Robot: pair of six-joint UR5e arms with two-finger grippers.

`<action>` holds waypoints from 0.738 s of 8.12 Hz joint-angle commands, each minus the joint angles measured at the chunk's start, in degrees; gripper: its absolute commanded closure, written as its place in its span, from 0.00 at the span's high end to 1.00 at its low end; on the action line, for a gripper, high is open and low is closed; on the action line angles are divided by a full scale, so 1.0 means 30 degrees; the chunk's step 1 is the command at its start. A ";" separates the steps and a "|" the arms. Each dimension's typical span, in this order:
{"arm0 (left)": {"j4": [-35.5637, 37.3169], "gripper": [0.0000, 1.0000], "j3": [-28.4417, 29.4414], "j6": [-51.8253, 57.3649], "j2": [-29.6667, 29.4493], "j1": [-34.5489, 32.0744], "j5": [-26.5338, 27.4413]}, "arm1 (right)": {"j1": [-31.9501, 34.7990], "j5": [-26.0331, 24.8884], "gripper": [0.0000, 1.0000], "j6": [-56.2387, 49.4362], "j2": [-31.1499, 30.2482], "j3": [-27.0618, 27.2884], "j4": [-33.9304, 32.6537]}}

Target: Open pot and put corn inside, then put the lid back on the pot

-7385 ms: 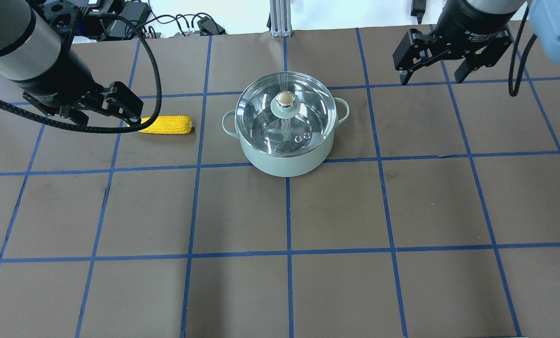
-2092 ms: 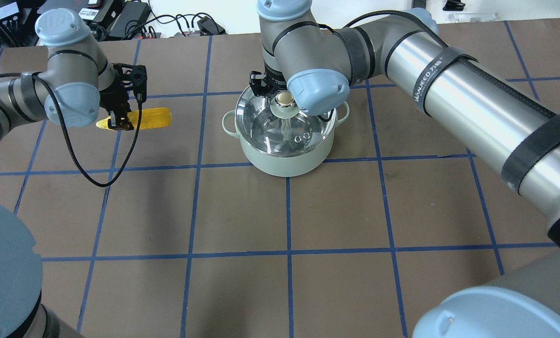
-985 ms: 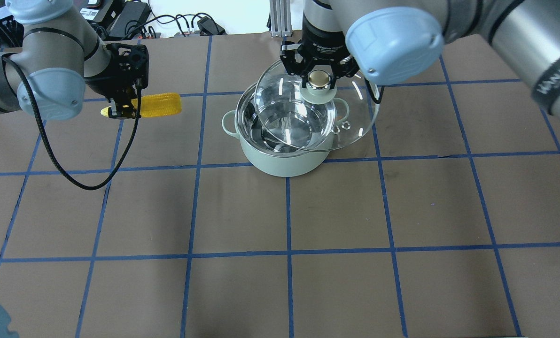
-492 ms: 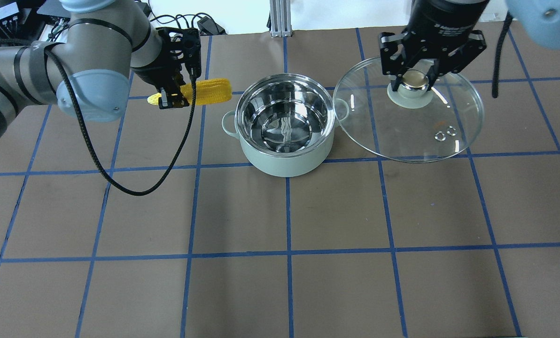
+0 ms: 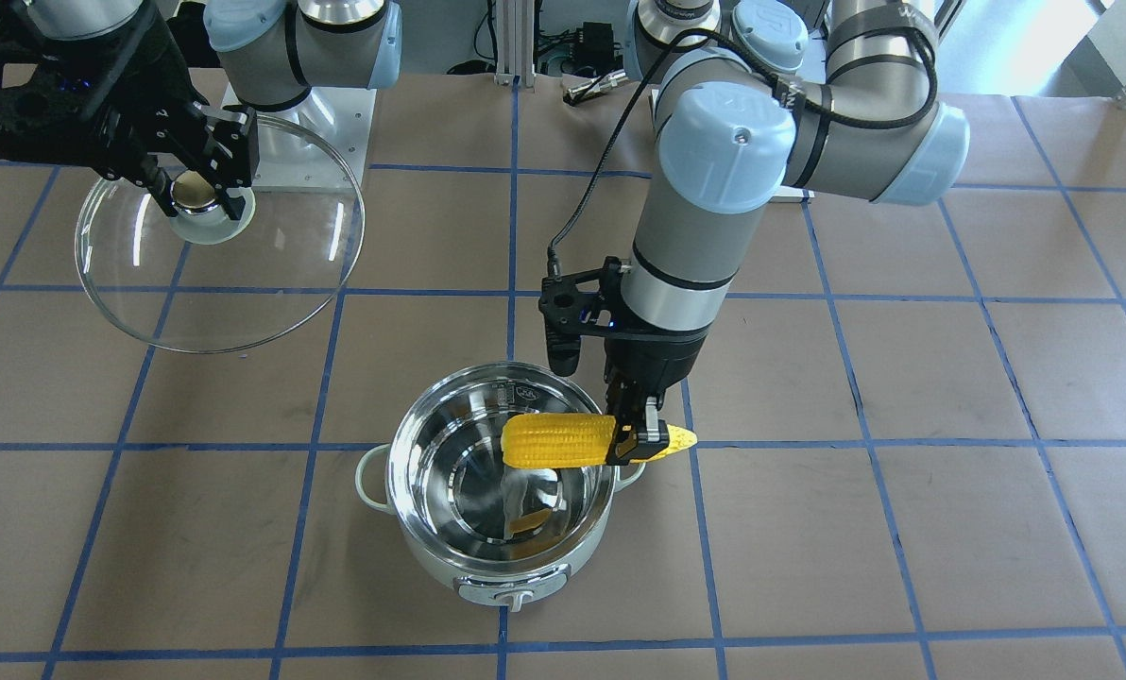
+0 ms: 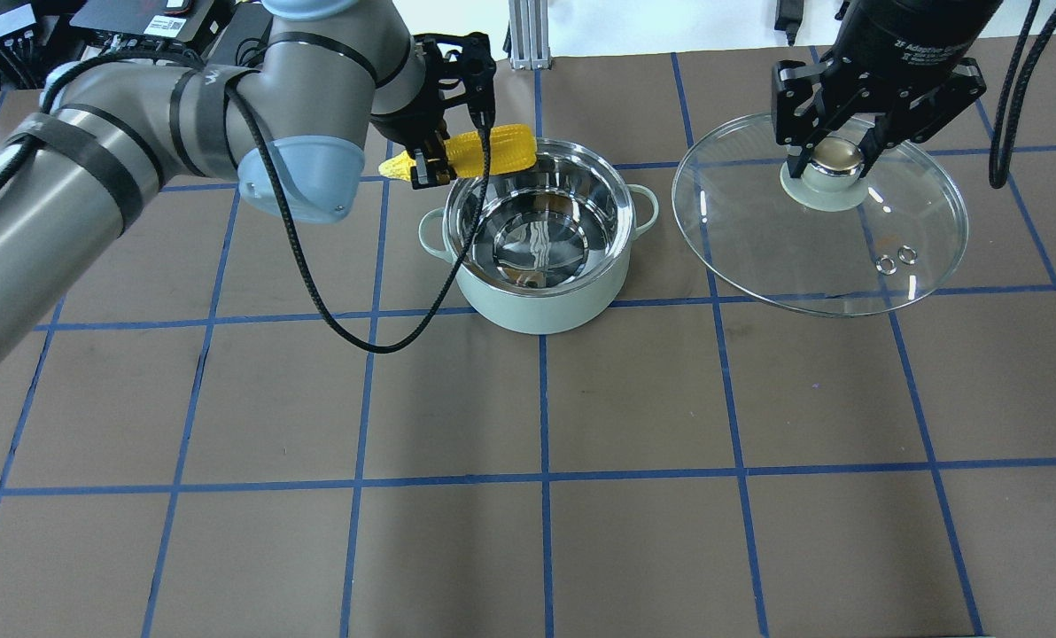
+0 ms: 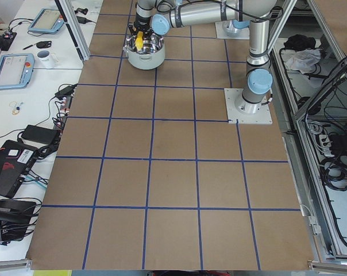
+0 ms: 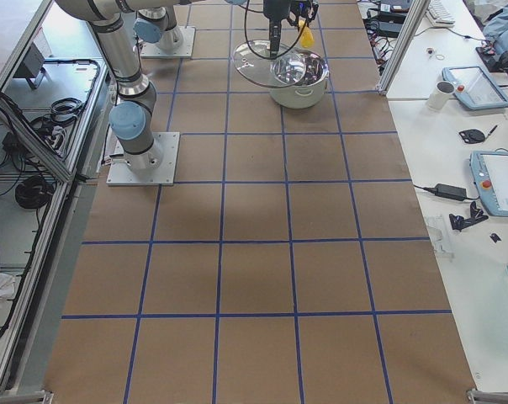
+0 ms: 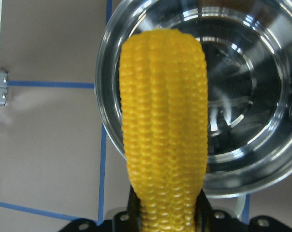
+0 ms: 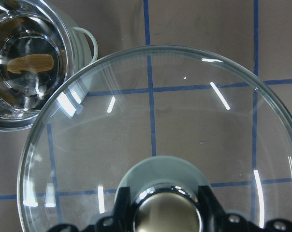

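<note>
**Corn at the rim, lid held aside**

Start at the left gripper [image 6: 428,168]. Its two fingers are pinched on the corn [image 6: 484,152] close to the tapered end, so the yellow point sticks out behind them and the blunt end reaches forward. The cob hangs level above the pot [image 6: 537,301]. Read the overhead view as a clock with twelve at the far side of the table, and you find the cob crossing the rim at about eleven o'clock. Your left wrist camera looks straight along it: the blunt end is over the shiny steel interior, and the gripped end is outside the rim. A yellow reflection of it lies on the pot's floor. A black cable [image 6: 377,341] loops down from the left wrist across the pot's nine o'clock side.

Out at the pot's three o'clock, the right gripper [image 6: 834,152] is clamped on the beige-gold knob [image 10: 167,212] of the lid [image 6: 811,257], with a finger on either side. The glass dome hangs from that grip above the table [image 6: 634,399]. In the overhead view its rim shows just beside the pot's three o'clock handle [image 6: 645,208].

The pot stands open on brown paper ruled with blue tape [image 6: 543,399], and its control knob [image 5: 511,597] faces the far side.
</note>
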 commanded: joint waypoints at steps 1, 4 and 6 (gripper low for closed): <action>0.2223 0.00 0.0272 -0.2199 -0.1620 -0.2017 0.0089 | -0.0038 0.0042 0.19 -0.0076 -0.0007 0.0021 -0.0182; 0.2285 0.00 0.0273 -0.2583 -0.2735 -0.2256 0.0206 | -0.0097 0.0012 0.20 -0.0134 0.0022 0.0021 -0.0271; 0.2285 0.00 0.0273 -0.2612 -0.2970 -0.2256 0.1025 | -0.0097 -0.0016 0.20 -0.0135 0.0023 0.0021 -0.0271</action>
